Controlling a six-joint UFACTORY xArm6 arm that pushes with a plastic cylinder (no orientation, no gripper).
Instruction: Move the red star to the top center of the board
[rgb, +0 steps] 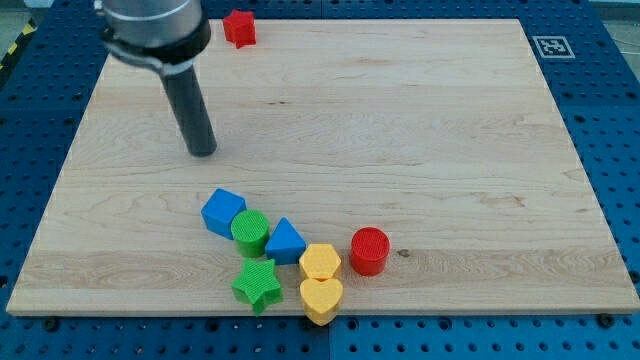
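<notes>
The red star (239, 28) lies near the top edge of the wooden board (420, 120), left of the top centre. My tip (203, 151) rests on the board in the upper left part, well below and a little left of the red star, apart from it. The rod rises from the tip toward the view's top left. No block touches the tip.
A cluster of blocks sits near the bottom edge: a blue cube (223, 212), a green cylinder (250, 232), a blue triangle (285, 242), a green star (257, 286), a yellow hexagon (320, 262), a yellow heart (321, 298) and a red cylinder (369, 250).
</notes>
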